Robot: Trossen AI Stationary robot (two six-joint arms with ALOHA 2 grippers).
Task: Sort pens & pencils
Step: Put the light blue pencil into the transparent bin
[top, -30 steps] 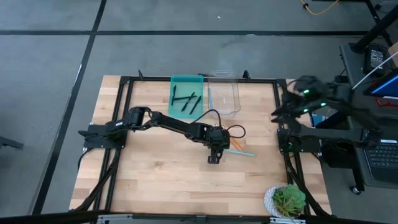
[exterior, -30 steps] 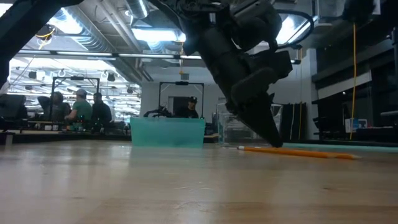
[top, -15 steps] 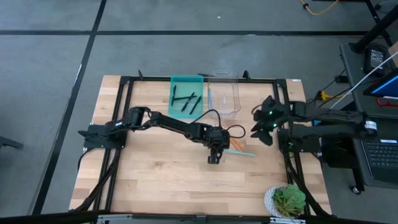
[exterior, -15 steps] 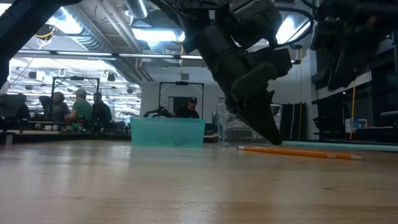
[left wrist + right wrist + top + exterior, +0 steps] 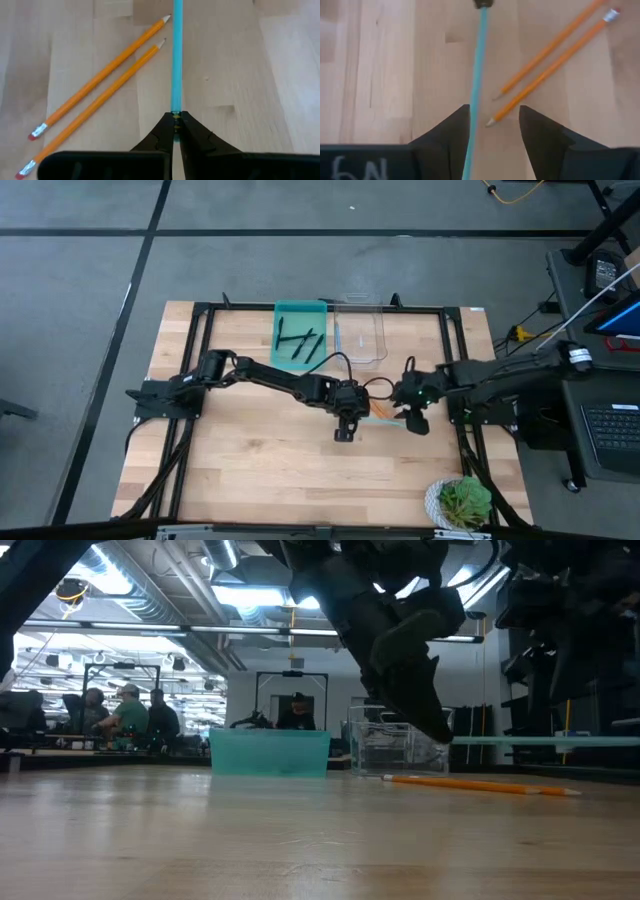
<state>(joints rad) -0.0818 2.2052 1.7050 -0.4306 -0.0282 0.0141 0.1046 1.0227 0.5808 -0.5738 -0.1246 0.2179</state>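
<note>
Light-blue pencil [image 5: 177,60] pinched at one end by left pincer [image 5: 177,131], held level above the bench [image 5: 250,470] beside two orange pencils [image 5: 95,95]. Right pincer [image 5: 492,122] part open above its free end, likely for handover.

Grey floor [image 5: 90,270], ceiling strip lights [image 5: 240,595], seated people [image 5: 125,712].

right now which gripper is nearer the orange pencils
Left. The left gripper is shut on the blue pencil, right beside the orange pencils. The right gripper is open, facing it along the blue pencil, with the orange pencils' tips just ahead of its fingers.
</note>
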